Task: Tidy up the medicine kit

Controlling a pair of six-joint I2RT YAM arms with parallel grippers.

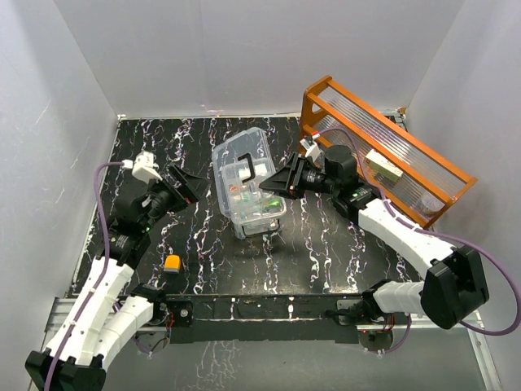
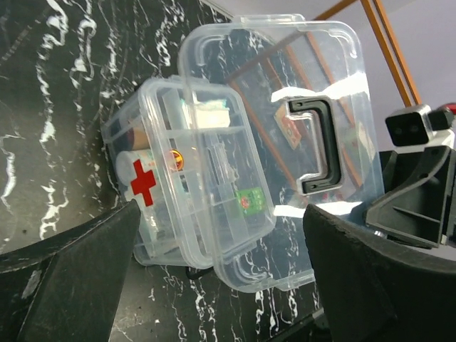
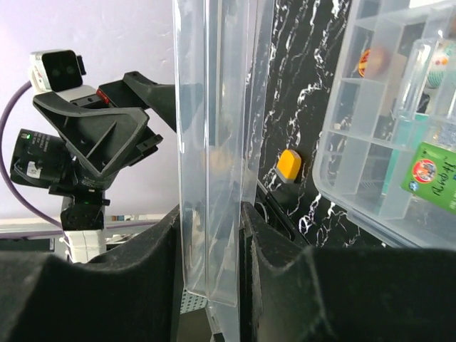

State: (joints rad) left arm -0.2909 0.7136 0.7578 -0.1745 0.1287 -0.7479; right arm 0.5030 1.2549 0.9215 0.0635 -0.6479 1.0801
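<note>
The medicine kit (image 1: 252,208) stands mid-table, a clear box with a red cross (image 2: 144,182) on its side and a clear compartment tray (image 2: 214,178) on top holding small packets. Its clear lid (image 1: 240,155), with a black handle (image 2: 317,153), is held up roughly flat above the box. My right gripper (image 3: 211,271) is shut on the lid's edge (image 3: 214,178), which is pinched between both fingers. My left gripper (image 2: 221,285) is open just left of the kit, with nothing between its fingers (image 2: 64,278).
An orange wooden rack (image 1: 383,151) with a ribbed clear panel leans at the back right, close behind the right arm. A small orange piece (image 1: 172,263) lies on the black marbled table (image 1: 326,244) near the left arm. White walls enclose the table.
</note>
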